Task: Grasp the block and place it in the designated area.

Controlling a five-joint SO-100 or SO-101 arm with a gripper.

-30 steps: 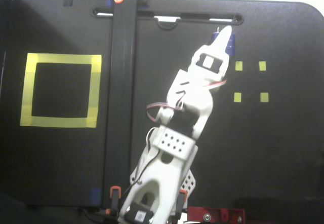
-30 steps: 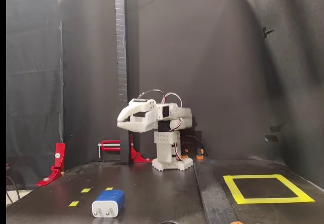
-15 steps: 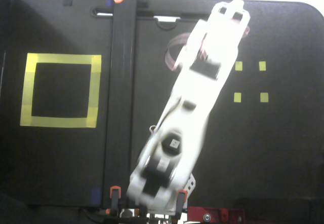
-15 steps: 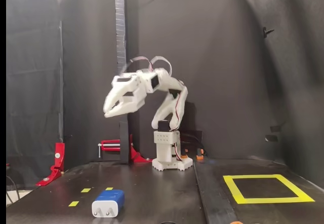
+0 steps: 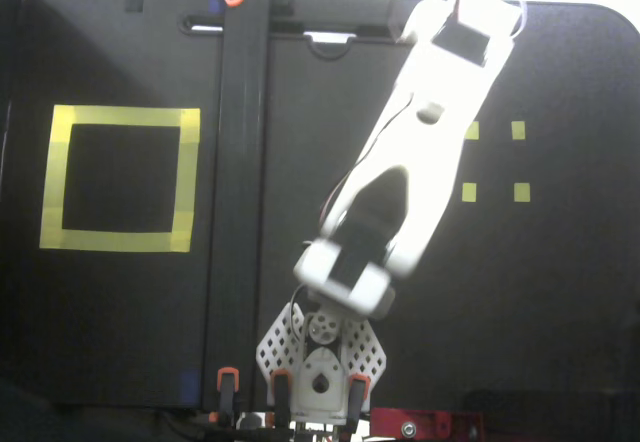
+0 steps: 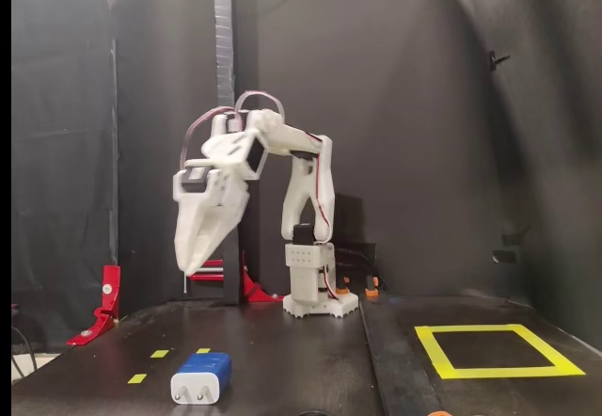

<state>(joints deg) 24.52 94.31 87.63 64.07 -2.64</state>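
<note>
A: White plastic arm (image 6: pixel 306 167) arches forward, its gripper (image 6: pixel 188 267) pointing down, high above the small dark-blue plug-like block (image 6: pixel 201 376) on the black table (image 6: pixel 282 360).

B: Jaws?

A: Cannot tell; they look together. From above, the arm hides the block.

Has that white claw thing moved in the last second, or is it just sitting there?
Yes. In the side-on fixed view the end effector has swung out from the arm's base and tipped downward, now pointing toward the table above the block, which it does not touch.

One block (image 6: pixel 201 377); one yellow-taped designated area (image 5: pixel 120 116); four small yellow squares (image 5: pixel 471 130); one arm (image 6: pixel 301 181).
</note>
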